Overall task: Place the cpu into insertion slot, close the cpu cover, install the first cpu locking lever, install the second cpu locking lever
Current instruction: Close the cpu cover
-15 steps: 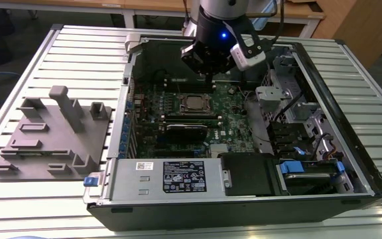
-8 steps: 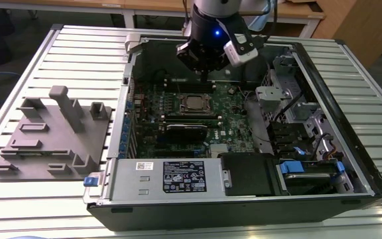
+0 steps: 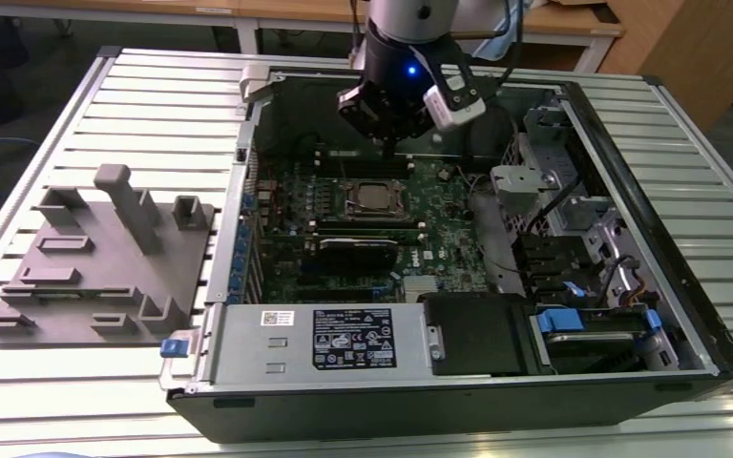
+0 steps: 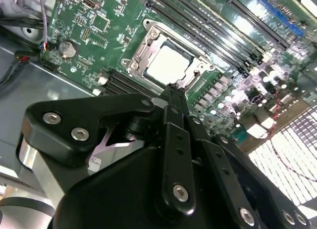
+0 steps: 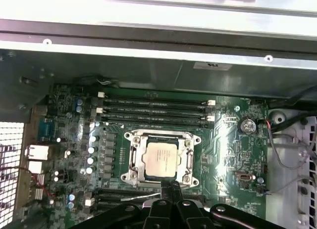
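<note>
The cpu (image 5: 161,157) lies flat in the insertion slot (image 5: 130,176) on the green motherboard (image 5: 228,155), silver-grey top up. The cpu cover (image 5: 134,155) lies down around it as a silvery frame, and the chip shows through its window. In the second wrist view the cpu (image 4: 168,65) sits just beyond my gripper (image 4: 173,90). Its black fingers are shut together into one narrow tip with nothing held. In the exterior view the gripper (image 3: 386,148) hangs over the far edge of the socket, above the cpu (image 3: 369,197). How the locking levers stand I cannot tell.
The motherboard sits inside an open computer case (image 3: 672,315) with tall walls. Long black memory slots (image 5: 153,108) run beside the socket. A black card (image 3: 360,245) and a power supply (image 3: 341,339) lie nearer the front. A grey fixture (image 3: 99,258) stands on the table at the exterior view's left.
</note>
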Robot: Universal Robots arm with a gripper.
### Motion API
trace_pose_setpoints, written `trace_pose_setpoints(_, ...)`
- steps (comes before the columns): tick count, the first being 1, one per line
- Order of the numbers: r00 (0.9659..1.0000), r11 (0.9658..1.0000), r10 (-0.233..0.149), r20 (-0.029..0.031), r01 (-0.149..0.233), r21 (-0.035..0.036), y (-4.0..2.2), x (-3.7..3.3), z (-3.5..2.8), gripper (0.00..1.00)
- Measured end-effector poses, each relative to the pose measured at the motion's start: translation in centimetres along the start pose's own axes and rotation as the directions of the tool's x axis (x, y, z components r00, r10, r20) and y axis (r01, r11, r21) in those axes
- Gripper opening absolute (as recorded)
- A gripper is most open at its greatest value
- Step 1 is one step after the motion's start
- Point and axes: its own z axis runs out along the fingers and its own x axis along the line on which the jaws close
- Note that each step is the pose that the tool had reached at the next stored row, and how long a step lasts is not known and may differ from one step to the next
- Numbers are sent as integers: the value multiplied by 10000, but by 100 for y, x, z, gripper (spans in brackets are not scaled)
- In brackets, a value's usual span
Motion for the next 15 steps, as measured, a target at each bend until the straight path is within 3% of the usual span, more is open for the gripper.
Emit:
trace_pose_setpoints(7, 10000, 10000, 1, -2, -1, 20, -10, 1, 103, 10)
trace_pose_setpoints(8, 10000, 10000, 2, -5, -2, 55, -10, 2, 103, 10)
trace_pose_setpoints(10, 10000, 9997, 5, -1, -5, 250, -10, 2, 104, 10)
trace_pose_setpoints(11, 10000, 9996, 9, 2, -9, 298, -11, 1, 108, 10)
trace_pose_setpoints(15, 10000, 9995, 44, 7, -44, 312, -17, 2, 173, 10)
